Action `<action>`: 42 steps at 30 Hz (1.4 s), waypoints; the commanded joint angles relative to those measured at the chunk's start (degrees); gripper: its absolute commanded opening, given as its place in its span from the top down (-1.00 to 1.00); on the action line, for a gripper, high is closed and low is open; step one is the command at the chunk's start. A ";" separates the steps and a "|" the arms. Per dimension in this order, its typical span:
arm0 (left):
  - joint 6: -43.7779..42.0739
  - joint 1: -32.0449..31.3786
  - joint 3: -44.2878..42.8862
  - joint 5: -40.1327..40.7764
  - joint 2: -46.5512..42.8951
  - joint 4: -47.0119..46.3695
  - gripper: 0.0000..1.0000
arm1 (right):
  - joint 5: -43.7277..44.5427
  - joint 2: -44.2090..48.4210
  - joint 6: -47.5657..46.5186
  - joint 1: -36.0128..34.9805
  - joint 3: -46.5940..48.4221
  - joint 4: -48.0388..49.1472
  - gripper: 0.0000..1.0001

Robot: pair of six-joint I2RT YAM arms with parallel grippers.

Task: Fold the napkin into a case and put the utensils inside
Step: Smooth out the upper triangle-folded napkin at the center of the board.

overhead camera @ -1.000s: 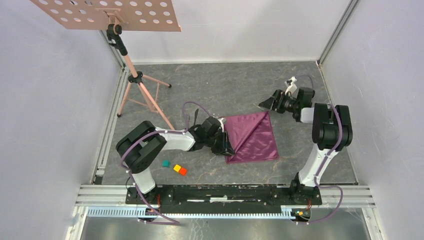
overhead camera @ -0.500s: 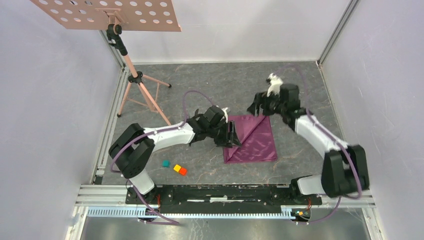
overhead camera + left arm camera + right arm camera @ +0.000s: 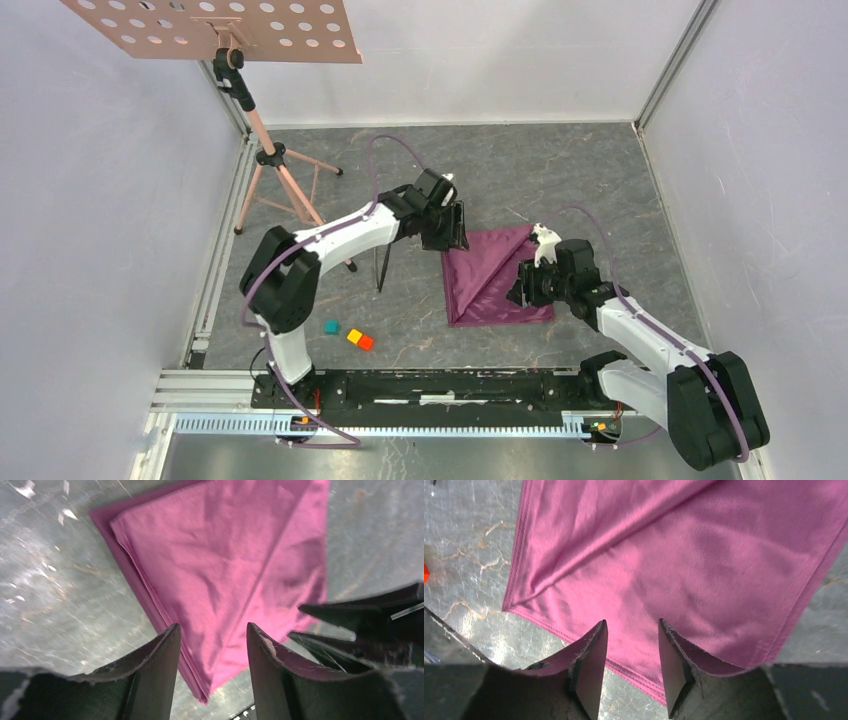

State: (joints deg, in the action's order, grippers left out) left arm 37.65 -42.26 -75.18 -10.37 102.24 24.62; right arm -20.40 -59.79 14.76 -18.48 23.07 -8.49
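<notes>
- Your napkin (image 3: 482, 285) lies flat near the middle of the bench (image 3: 420, 170), a little toward the near edge. It is folded to a rough square, with a diagonal fold line running from its far-right corner to its near-left one.
- The left wrist view shows stacked layers along one edge of the napkin (image 3: 220, 565).
- Your left gripper (image 3: 456, 240) is at the napkin's far-left corner. Its jaws stand apart with nothing between them, and only cloth and bench show below the left gripper (image 3: 212, 627).
- Your right gripper (image 3: 517, 290) is over the napkin's right half, toward the near-right corner. Its jaws also stand apart and hold nothing.
- In the right wrist view, the right gripper (image 3: 630, 625) sits just inside a hemmed edge of the napkin (image 3: 674, 555). You cannot tell from it whether the tips touch the cloth.
- A slim dark utensil (image 3: 381, 270) lies on the bench left of the napkin, apart from it and just beside the left arm's forearm. It is too small to tell whether it is one piece or two.
- Teal (image 3: 331, 327), yellow (image 3: 354, 336) and orange (image 3: 366, 343) blocks sit near the near-left corner.
- A tripod stand (image 3: 270, 160) stands in the far-left corner.
</notes>
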 commanded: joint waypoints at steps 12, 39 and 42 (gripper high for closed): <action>-9.30 6.00 -13.59 3.75 15.35 6.44 0.08 | -1.24 0.93 -2.21 0.03 -3.61 0.46 0.37; -8.35 6.56 -10.43 -0.73 16.46 2.91 0.40 | 21.15 3.56 1.19 0.07 -4.22 0.16 0.78; -8.03 6.65 -7.27 -0.53 10.23 2.35 0.20 | 13.42 4.85 -2.72 -0.79 0.26 1.38 0.30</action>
State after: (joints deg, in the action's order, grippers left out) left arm 31.55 -35.73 -85.76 -10.15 119.85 27.62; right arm -2.68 -55.40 17.87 -18.52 17.10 -7.16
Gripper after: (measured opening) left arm 0.339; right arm 0.242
